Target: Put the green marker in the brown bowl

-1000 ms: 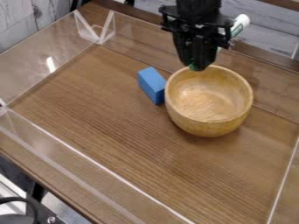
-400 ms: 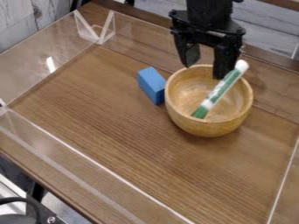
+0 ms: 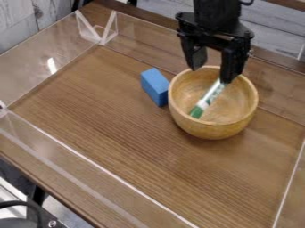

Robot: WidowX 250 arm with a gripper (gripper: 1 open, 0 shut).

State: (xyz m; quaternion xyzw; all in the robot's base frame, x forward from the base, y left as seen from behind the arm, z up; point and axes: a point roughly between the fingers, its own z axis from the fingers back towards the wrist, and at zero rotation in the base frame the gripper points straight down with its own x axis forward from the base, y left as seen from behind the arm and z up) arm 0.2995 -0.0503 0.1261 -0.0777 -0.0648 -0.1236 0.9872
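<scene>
Wooden tabletop (image 3: 95,151) in a warm brown carries the round bowl (image 3: 215,126), with a small blue block (image 3: 155,86) close beside it. Inside the bowl lies the green marker (image 3: 209,98), slanting across the hollow, its green end low and its pale barrel running up toward the far side. Above it hangs the dark gripper (image 3: 223,64), its two fingers spread wide apart, with nothing held between them. Whether a fingertip still brushes the far end of the barrel is hard to say, as the arm overhangs that part. Judged by its kind, the marker should be light and stiff, hard to damage, but smooth enough to roll or twist if pinched off centre. Were it to need shifting, the middle of the barrel would be the place to grip, jaws set across its length, clear of the thick wooden rim. The putting-in itself looks done.
</scene>
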